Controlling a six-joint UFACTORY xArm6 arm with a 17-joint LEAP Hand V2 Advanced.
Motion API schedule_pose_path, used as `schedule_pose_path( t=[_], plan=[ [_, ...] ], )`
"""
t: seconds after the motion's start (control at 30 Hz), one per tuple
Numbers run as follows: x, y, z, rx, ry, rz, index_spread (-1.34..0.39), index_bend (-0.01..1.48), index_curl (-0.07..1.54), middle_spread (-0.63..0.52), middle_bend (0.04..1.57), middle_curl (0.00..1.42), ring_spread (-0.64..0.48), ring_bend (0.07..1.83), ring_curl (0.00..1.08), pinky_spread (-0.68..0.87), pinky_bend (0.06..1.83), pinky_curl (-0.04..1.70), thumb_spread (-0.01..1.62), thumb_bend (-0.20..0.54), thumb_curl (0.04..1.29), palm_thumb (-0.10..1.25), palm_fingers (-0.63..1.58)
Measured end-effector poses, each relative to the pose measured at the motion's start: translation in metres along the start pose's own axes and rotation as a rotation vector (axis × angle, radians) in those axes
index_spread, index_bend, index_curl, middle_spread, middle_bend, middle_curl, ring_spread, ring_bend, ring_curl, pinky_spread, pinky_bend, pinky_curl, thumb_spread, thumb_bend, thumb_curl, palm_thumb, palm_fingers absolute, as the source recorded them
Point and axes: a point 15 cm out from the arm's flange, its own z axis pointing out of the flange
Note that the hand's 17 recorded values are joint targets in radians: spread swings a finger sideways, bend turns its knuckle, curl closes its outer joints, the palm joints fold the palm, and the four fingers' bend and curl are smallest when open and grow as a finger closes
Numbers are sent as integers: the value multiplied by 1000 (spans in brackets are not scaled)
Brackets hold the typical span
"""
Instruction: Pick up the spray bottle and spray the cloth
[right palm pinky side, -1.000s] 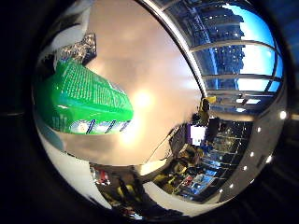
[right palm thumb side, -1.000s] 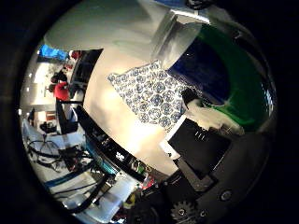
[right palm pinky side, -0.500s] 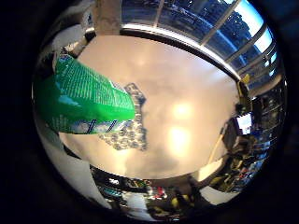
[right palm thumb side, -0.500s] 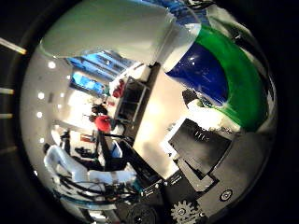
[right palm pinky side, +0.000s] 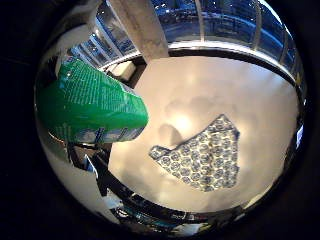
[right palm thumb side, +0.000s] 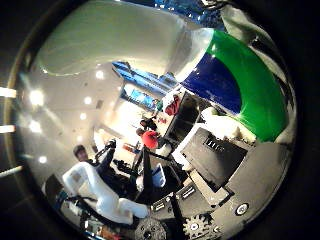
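Holding spray bottle aloft in robot hand, fingers wrapped round it. Cloth now coming fully into view, lying mid-desk below, so prob. lining up to spray.

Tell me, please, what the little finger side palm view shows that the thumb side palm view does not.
Only the little finger side view shows the cloth, lying flat on the table, apart from the bottle, with windows beyond the table. Only the thumb side view shows the hand with its black parts and gears, the bottle's white and blue parts, and the room behind. Both share the bottle, whose green body fills much of each view, so it is close to the palm.
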Motion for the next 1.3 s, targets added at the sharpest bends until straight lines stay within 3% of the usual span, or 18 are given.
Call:
schedule_pose_path(
  t=[0.57, 0.9, 1.03, 1.3],
  plan=[
    [84, 7, 50, -39, -3, 73, -364, 939, 1210, -171, 1297, 975, -314, 1251, 1059, -81, 983, 1589, 374, -18, 979, 1092, 1040],
    [88, 22, 68, -82, -89, 125, -366, 929, 1218, -170, 1294, 976, -308, 1241, 1064, -83, 980, 1595, 412, -24, 980, 1058, 1056],
    [89, 29, 75, -97, -97, 133, -367, 919, 1219, -171, 1279, 978, -310, 1245, 1059, -89, 993, 1587, 457, -25, 971, 1027, 1055],
    [91, 39, 86, -118, -103, 143, -371, 809, 1206, -177, 1224, 949, -302, 1227, 1028, -109, 1032, 1506, 732, -20, 884, 1004, 1062]
  ],
)
